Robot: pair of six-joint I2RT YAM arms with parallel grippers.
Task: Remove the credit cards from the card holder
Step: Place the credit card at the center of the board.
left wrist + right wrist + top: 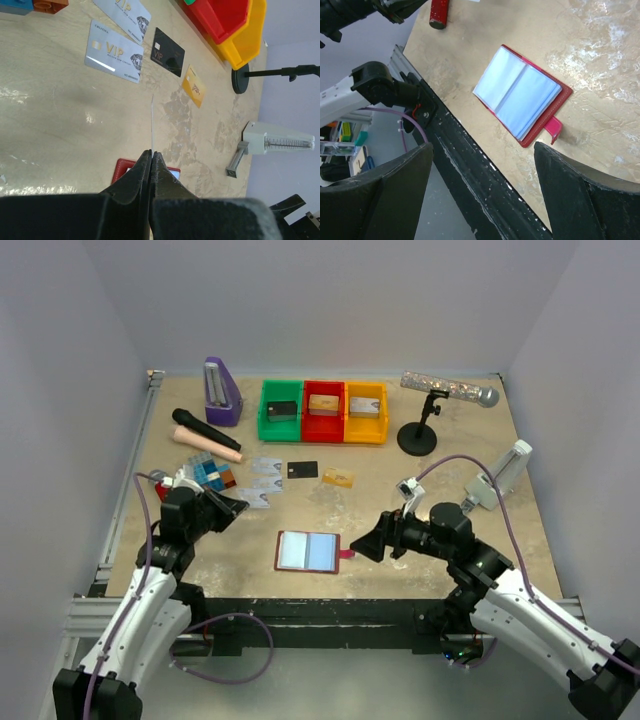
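The card holder point(307, 551) lies open on the table, dark red with pale blue sleeves and a red tab; it also shows in the right wrist view point(520, 95). My left gripper point(151, 151) is shut on a thin credit card point(151, 120), seen edge-on, behind and to the left of the holder. Beyond it lie silvery credit cards point(114, 51), a black one point(167, 45) and a gold one point(194, 86). My right gripper point(483, 145) stands open with nothing between its fingers, just right of the holder's tab point(348, 555). From above, the left gripper point(235, 508) is left of the holder.
Green, red and yellow trays point(323, 412) stand at the back. A purple metronome point(221, 392), a black microphone point(205, 430) and tiled blocks point(212, 474) are at the back left. A microphone stand point(418, 436) and a white metronome point(500, 476) are on the right.
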